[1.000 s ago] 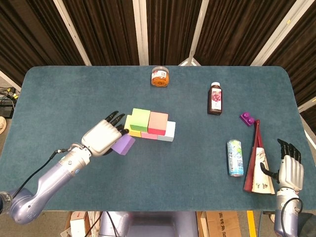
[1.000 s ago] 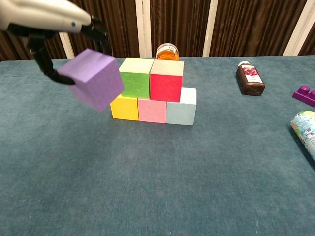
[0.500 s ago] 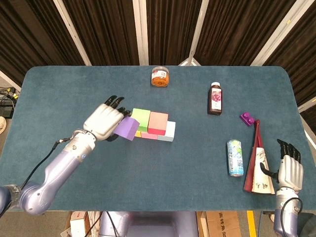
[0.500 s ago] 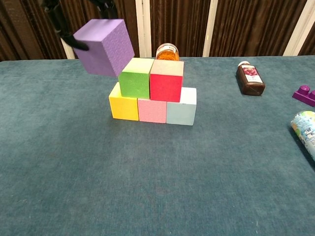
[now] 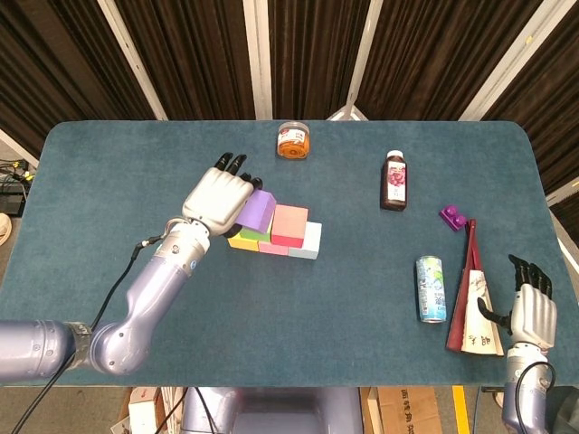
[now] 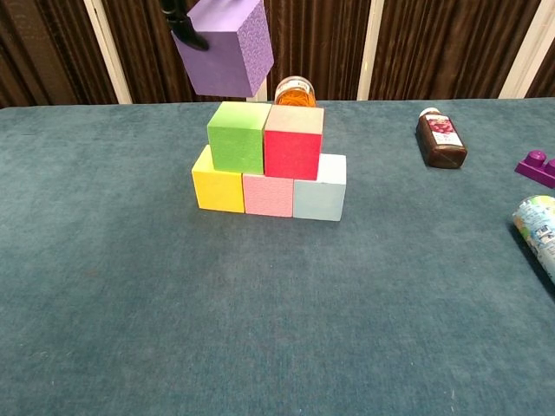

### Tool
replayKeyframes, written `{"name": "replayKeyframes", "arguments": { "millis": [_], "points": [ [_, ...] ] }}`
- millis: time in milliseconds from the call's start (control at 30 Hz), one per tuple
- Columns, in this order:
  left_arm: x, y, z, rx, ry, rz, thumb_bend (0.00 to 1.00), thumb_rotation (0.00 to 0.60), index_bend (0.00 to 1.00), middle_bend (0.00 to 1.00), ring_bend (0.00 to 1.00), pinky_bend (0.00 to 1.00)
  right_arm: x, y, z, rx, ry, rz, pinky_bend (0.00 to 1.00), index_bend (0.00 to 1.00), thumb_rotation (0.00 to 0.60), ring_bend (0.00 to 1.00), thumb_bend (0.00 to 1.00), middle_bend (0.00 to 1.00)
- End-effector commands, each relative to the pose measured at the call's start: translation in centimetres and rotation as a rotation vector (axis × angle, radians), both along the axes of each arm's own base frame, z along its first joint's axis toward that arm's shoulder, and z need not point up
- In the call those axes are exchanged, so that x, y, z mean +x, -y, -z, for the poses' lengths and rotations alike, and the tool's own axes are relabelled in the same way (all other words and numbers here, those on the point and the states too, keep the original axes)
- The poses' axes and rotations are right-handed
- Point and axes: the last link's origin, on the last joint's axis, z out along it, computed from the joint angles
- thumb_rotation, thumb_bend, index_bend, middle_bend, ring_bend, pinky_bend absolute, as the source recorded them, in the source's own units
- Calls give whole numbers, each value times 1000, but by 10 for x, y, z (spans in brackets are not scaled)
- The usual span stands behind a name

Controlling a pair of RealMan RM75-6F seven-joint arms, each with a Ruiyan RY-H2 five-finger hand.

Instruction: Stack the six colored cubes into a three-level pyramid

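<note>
The left hand (image 5: pixel 217 200), silver-backed with black fingers, is curled around a purple foam cube (image 6: pixel 225 46) and holds it in the air, tilted, above the green cube (image 6: pixel 238 137) and clear of it. In the chest view only a dark fingertip (image 6: pixel 186 32) shows on the purple cube's left face.

On the teal cloth tabletop (image 6: pixel 277 312) stands the part-built pyramid: a bottom row of a yellow cube (image 6: pixel 218 186), a pink cube (image 6: pixel 268 192) and a pale blue-grey cube (image 6: pixel 320 192), touching side by side, with the green cube and a red cube (image 6: pixel 293 142) side by side on top of them.

The right hand (image 5: pixel 531 309) rests at the near right edge of the tabletop, holding nothing, its black fingers apart and the thumb near a folded dark red and cream fan (image 5: pixel 474 294).

Behind the cubes stands a small jar with orange contents (image 6: pixel 294 90). To the right are a dark bottle with a purple fruit label (image 6: pixel 440 137), a purple plastic brick (image 6: pixel 538 165), and a light blue printed can (image 5: pixel 430 288) lying on its side. The writing on the labels is too small to read.
</note>
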Motion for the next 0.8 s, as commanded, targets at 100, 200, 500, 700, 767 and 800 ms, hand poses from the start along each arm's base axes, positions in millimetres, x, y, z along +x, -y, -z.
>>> {"name": "replayKeyframes", "arguments": {
  "millis": [100, 200, 500, 700, 767, 800],
  "points": [
    [-1, -5, 4, 13, -13, -12, 379, 600, 270, 295, 0, 0, 0, 0, 1, 0, -1, 1, 0, 125, 600, 0, 278, 138],
    [-1, -8, 7, 12, 9, -30, 379, 600, 272, 296, 0, 0, 0, 0, 1, 0, -2, 1, 0, 125, 600, 0, 278, 138],
    [1, -12, 12, 9, 21, -46, 379, 600, 271, 299, 0, 0, -1, 1, 1, 0, -3, 2, 0, 125, 600, 0, 278, 138],
    [3, -13, 17, 2, 18, -46, 379, 600, 269, 298, 0, 0, -1, 1, 0, -3, -4, 2, 0, 125, 600, 0, 278, 138],
    [4, -13, 18, 3, 17, -47, 379, 600, 268, 297, 0, 0, -1, 1, 0, -2, -4, 3, 0, 125, 600, 0, 278, 138],
    [5, -14, 19, 4, 18, -47, 378, 600, 267, 297, 0, 0, -1, 0, 0, -2, -3, 3, 0, 125, 600, 0, 278, 138]
  ]
}}
